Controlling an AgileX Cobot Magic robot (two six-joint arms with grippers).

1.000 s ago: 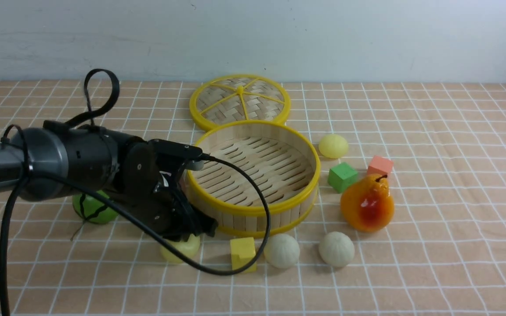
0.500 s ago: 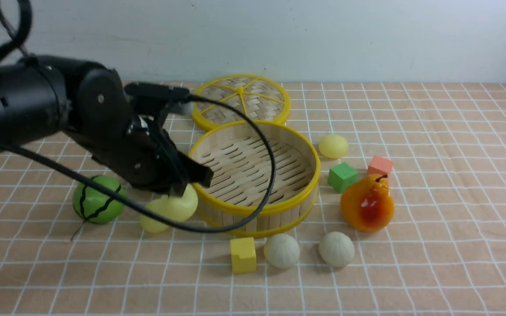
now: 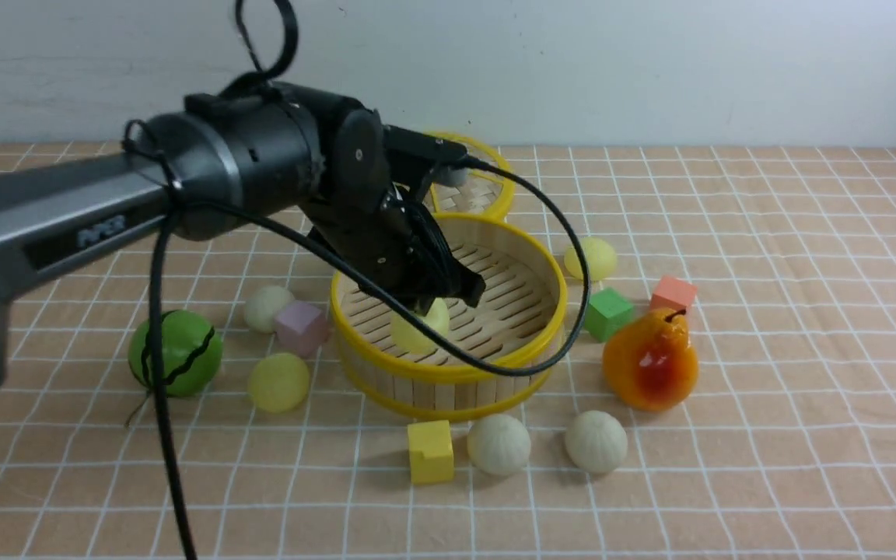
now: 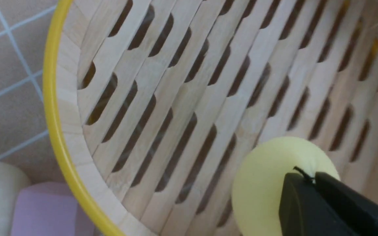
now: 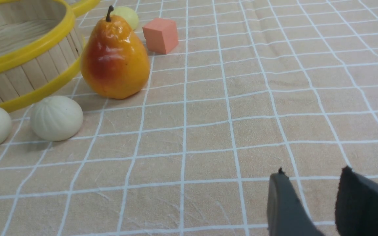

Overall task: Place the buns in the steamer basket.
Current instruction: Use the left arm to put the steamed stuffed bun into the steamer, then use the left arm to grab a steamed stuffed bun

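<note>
My left gripper (image 3: 436, 299) is shut on a pale yellow bun (image 3: 417, 330) and holds it inside the steamer basket (image 3: 448, 373), near its front-left wall. In the left wrist view the black fingertips (image 4: 294, 196) pinch the bun (image 4: 261, 186) over the slatted floor. Two other yellow buns (image 3: 278, 382) (image 3: 590, 258) and three off-white buns (image 3: 267, 307) (image 3: 498, 444) (image 3: 596, 441) lie on the cloth around the basket. My right gripper (image 5: 313, 171) is open and empty over bare cloth, and is out of the front view.
A green striped ball (image 3: 176, 352), a purple cube (image 3: 302, 327), a yellow cube (image 3: 430, 451), a green cube (image 3: 607, 313), a salmon cube (image 3: 673, 294) and an orange pear (image 3: 650, 360) surround the basket. The woven lid (image 3: 479, 187) lies behind it, partly hidden by my left arm.
My left gripper has lifted the yellow bun from the cloth at the basket's front left, up and rightward over the rim into the basket. An off-white bun and the purple cube are now uncovered.
</note>
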